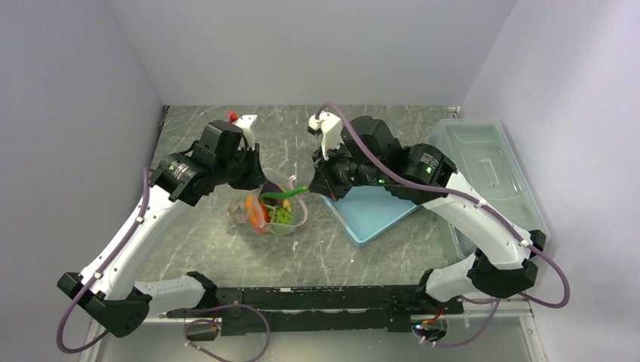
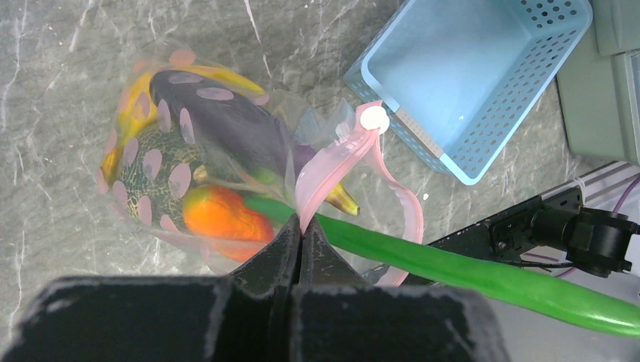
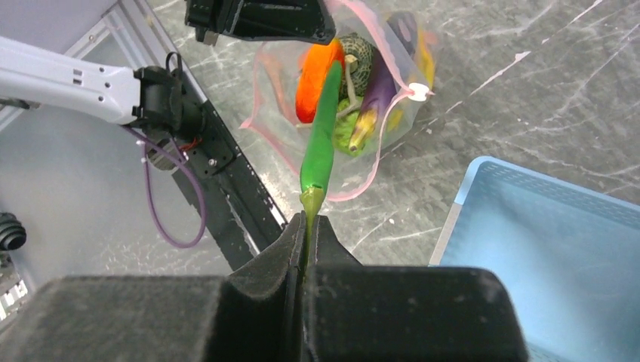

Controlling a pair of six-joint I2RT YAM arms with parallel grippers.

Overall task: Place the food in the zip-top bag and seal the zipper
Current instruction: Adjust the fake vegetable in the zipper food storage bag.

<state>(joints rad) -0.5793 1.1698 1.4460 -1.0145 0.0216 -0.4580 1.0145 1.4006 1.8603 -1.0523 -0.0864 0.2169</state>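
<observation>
The clear zip-top bag point(image 1: 281, 219) lies mid-table with its pink zipper point(image 2: 332, 170) mouth held up and open. Inside it are the orange pepper point(image 2: 226, 215), purple eggplant point(image 2: 226, 121), netted melon point(image 2: 155, 162), banana point(image 3: 429, 64) and green vegetables point(image 3: 349, 128). My left gripper point(image 2: 300, 226) is shut on the pink zipper strip at the mouth edge. My right gripper point(image 3: 308, 225) is shut on the stem end of the long green pod point(image 3: 321, 136). The pod's far end reaches into the bag mouth beside the pepper. The pod also shows in the top view point(image 1: 284, 194).
The empty light-blue basket point(image 1: 373, 215) stands right of the bag, close under my right arm. A large clear lidded box point(image 1: 490, 173) stands at the far right. A small red thing point(image 1: 234, 117) lies at the back left.
</observation>
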